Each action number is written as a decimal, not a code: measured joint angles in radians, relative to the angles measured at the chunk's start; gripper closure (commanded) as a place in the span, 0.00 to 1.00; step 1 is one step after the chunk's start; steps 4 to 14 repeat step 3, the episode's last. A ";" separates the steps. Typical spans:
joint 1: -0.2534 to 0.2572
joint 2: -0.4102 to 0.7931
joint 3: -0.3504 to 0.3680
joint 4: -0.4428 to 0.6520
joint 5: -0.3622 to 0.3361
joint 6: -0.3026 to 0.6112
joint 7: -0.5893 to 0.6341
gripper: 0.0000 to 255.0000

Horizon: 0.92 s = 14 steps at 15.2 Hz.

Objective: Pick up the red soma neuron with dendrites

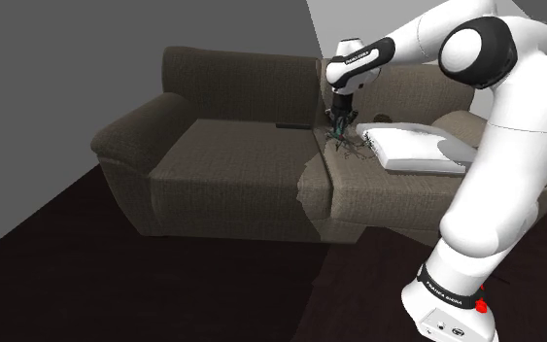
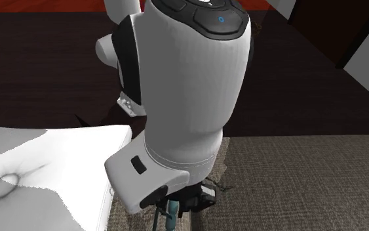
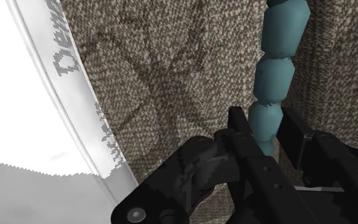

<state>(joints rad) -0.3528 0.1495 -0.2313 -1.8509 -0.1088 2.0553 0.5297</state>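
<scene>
Neuron model, teal beaded stalk with thin dark branches point(image 3: 273, 70), on seat cushion of brown woven-fabric sofa point(image 1: 242, 155), just beside flat white slab with grey lettering on edge point(image 1: 412, 151). We see black gripper point(image 3: 264, 124) down over it, fingers point(image 3: 240, 130) pinching teal stalk from both sides.

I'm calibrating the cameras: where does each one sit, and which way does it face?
Shoulder: beside and behind the stand, looking down over the sofa; whole arm shows.
Second exterior: above the sofa, close to the arm, looking down; arm links show.
Wrist: on the hand, along the gripper clasping the neuron.
Shared: all show the white book.
</scene>
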 measured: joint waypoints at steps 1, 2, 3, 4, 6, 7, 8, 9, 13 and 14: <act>0.000 -0.004 0.000 0.007 0.000 -0.011 -0.001 1.00; 0.001 -0.008 0.000 0.014 -0.001 -0.023 -0.002 1.00; 0.000 -0.009 0.000 0.021 -0.001 -0.030 -0.003 1.00; 0.000 -0.009 0.000 0.021 -0.001 -0.030 -0.003 1.00; 0.000 -0.009 0.000 0.021 -0.001 -0.030 -0.003 1.00; 0.000 -0.009 0.000 0.021 -0.001 -0.030 -0.003 1.00; 0.000 -0.009 0.000 0.021 -0.001 -0.030 -0.003 1.00; 0.000 -0.009 0.000 0.021 -0.001 -0.030 -0.003 1.00; 0.000 -0.009 0.000 0.021 -0.001 -0.030 -0.003 1.00; 0.000 -0.009 0.000 0.021 -0.001 -0.030 -0.003 1.00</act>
